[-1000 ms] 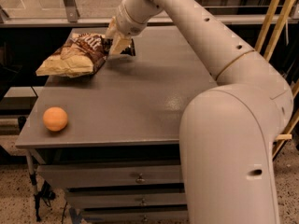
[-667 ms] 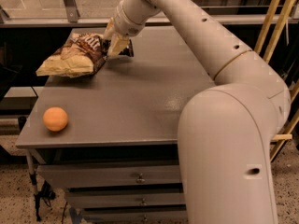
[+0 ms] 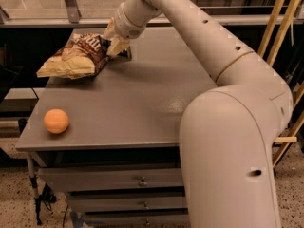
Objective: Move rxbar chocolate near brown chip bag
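Observation:
The brown chip bag (image 3: 76,57) lies crinkled at the far left of the grey table (image 3: 142,103), brown and pale cream with white lettering. My gripper (image 3: 115,44) is low over the table at the bag's right end, touching or nearly touching it. A small dark piece of the rxbar chocolate (image 3: 126,54) shows just under and right of the gripper, right next to the bag. Most of the bar is hidden by the gripper.
A round orange fruit (image 3: 56,121) sits near the table's front left corner. My large pale arm (image 3: 223,127) covers the right side of the view. Drawers are below the table front. Wooden poles stand at the right.
The gripper has opened, with the dark bar staying under it. The bag and the orange have not moved.

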`<state>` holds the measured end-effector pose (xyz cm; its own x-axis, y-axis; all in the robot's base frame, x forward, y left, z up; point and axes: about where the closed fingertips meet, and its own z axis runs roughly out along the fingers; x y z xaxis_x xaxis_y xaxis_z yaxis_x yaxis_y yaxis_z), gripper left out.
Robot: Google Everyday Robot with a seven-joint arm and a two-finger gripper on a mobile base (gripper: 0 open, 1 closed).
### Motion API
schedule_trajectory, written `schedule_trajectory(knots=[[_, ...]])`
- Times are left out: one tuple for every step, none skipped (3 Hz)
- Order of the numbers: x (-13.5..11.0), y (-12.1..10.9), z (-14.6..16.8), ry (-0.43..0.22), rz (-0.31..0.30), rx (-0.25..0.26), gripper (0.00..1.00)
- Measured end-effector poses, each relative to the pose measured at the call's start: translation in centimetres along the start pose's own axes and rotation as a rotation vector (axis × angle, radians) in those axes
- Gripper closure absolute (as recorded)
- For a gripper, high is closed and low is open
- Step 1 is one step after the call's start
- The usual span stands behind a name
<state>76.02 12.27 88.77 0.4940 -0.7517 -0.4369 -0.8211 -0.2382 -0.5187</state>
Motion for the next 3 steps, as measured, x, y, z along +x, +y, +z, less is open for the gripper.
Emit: schedule_trajectory(knots=[[-0.1,0.1,0.3,-0.002,0.000,-0.005,0.00],[-0.1,0.1,0.4,-0.002,0.000,-0.005,0.00],[1.1,0.9,-1.4,0.028,0.017,-0.021,0.00]])
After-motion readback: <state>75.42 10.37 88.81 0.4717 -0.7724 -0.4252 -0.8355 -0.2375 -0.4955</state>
